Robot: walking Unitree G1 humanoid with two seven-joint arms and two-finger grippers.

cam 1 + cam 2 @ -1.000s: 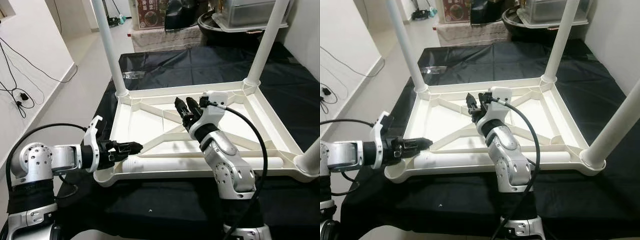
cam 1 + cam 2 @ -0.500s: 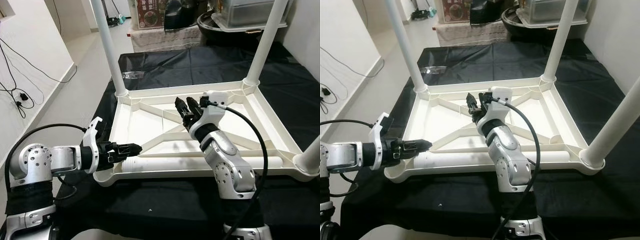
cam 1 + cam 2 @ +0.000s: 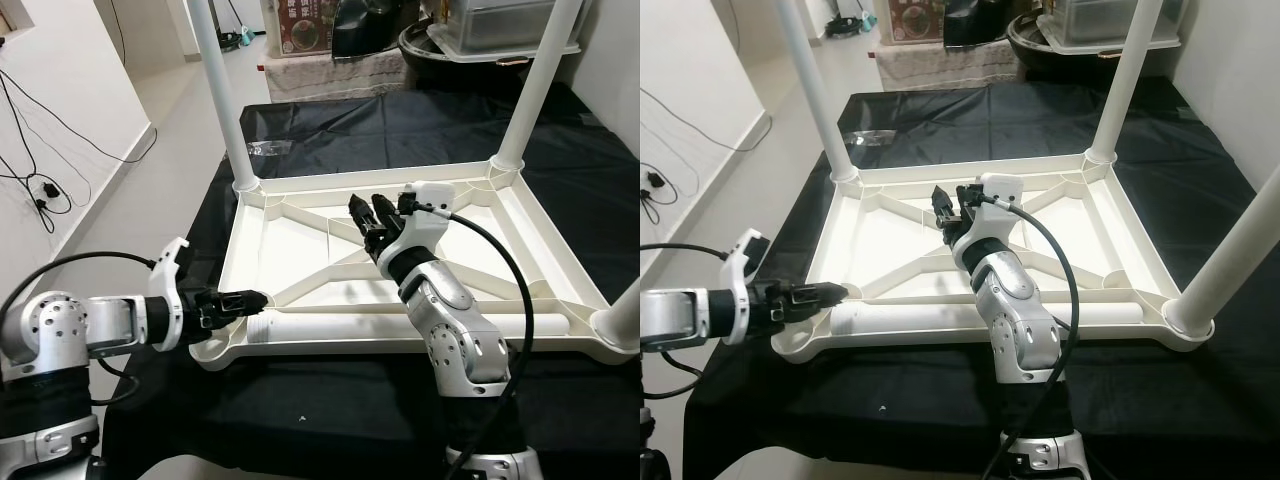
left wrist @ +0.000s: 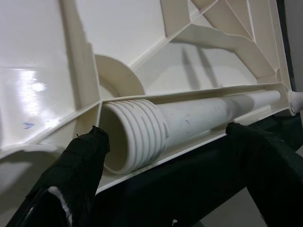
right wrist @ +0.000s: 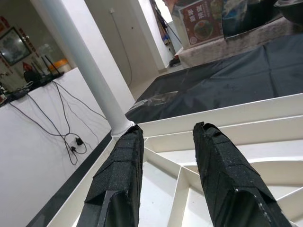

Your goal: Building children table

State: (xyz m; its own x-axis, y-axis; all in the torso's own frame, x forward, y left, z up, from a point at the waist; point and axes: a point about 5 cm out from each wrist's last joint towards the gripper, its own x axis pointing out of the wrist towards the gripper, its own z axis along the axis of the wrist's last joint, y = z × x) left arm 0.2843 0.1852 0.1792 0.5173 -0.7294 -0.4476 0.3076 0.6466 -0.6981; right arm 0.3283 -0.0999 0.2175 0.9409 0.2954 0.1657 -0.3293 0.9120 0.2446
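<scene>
A white children's table (image 3: 290,245) lies upside down on a black cloth. Three legs stand screwed in: far left (image 3: 222,95), far right (image 3: 530,80) and near right (image 3: 625,320). A loose white leg (image 3: 400,327) lies along the inside of the near rim, its threaded end (image 4: 137,135) pointing to the near left corner. My left gripper (image 3: 250,298) is open at that corner, its fingers either side of the threaded end and apart from it. My right gripper (image 3: 367,213) hovers open over the table's middle ribs, holding nothing.
The black cloth (image 3: 400,130) covers the work surface and ends near the table's left side, with bare floor (image 3: 160,170) beyond. A clear plastic bag (image 3: 265,150) lies by the far left leg. Boxes and a bin (image 3: 480,25) stand behind. Cables (image 3: 40,190) hang on the left wall.
My left gripper has drawn back to the left, a little away from the loose leg's threaded end. The right arm and the table have stayed put.
</scene>
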